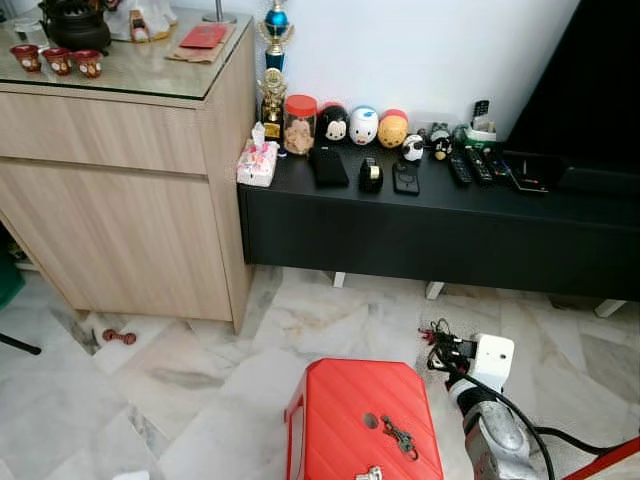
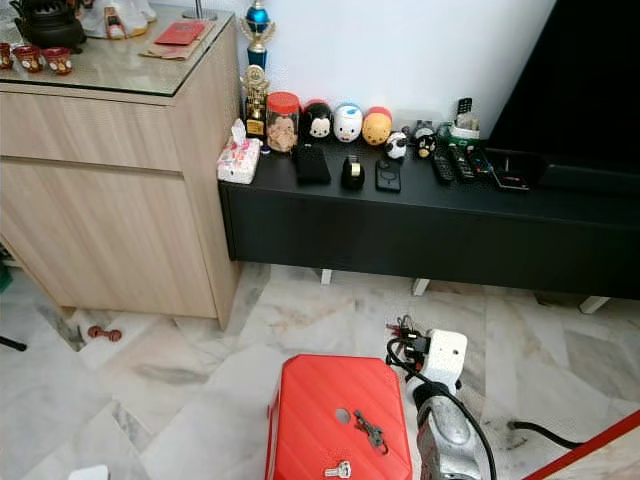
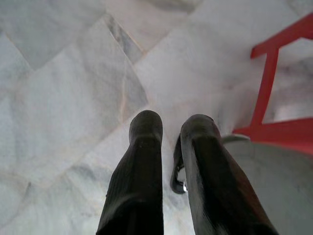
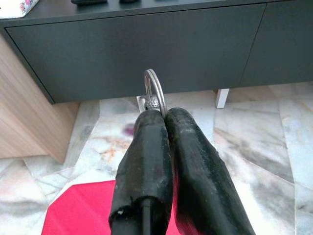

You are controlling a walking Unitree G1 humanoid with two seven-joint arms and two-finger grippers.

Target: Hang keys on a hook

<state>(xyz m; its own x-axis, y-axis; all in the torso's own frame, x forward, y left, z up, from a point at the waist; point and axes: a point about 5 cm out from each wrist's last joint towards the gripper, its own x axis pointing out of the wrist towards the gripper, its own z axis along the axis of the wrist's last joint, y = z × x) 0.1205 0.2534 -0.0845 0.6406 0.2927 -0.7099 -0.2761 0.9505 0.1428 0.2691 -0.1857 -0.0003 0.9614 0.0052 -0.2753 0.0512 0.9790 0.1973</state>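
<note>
My right gripper (image 4: 165,120) is clenched on the keys (image 4: 154,93): the silver key ring stands up from between my two black fingertips, pinched just below its small knurled fob. It is held just off the far right corner of the red stool (image 4: 83,208), facing the black low cabinet (image 4: 146,49) across the marble floor (image 4: 254,127). From my head I see my right arm (image 1: 490,425) beside the stool (image 1: 340,410), with another dark key bunch (image 1: 400,437) lying on the stool's top. My left gripper (image 3: 168,127) hangs over the floor with its fingers a little apart, holding nothing. Past the cabinet's row of round toy figures (image 1: 364,126) stands a wooden sideboard (image 1: 120,200).
</note>
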